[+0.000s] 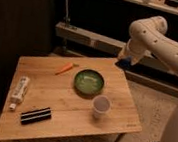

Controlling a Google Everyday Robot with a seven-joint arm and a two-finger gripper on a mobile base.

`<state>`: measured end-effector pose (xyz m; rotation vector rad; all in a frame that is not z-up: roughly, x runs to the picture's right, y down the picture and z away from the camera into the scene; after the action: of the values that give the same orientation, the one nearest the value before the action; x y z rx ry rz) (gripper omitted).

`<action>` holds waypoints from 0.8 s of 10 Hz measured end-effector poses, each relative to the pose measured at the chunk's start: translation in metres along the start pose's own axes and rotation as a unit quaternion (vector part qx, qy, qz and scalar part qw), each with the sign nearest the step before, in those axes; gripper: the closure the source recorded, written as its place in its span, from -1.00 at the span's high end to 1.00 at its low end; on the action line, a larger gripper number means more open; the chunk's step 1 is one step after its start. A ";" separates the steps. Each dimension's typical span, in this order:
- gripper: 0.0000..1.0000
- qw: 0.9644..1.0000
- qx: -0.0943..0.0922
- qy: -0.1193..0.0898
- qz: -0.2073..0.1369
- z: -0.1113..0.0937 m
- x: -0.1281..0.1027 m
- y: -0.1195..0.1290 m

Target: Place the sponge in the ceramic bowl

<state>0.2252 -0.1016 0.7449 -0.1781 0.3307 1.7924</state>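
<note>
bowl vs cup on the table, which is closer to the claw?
The green ceramic bowl. The claw hangs beyond the table's far right corner; the bowl sits toward that corner, while the white cup stands farther forward.
</note>
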 end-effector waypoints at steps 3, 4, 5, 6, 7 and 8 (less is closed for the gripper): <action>-1.00 1.000 0.001 0.014 -0.019 0.016 0.015 -0.010; -1.00 0.999 -0.006 0.020 -0.031 0.025 0.022 0.001; -1.00 0.999 -0.012 0.024 -0.042 0.033 0.028 0.014; -1.00 0.998 -0.018 0.028 -0.053 0.040 0.032 0.029; -1.00 0.996 -0.028 0.035 -0.072 0.052 0.039 0.059; -1.00 0.995 -0.038 0.040 -0.086 0.062 0.045 0.087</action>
<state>0.1337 -0.0589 0.8015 -0.3234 0.2956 1.6309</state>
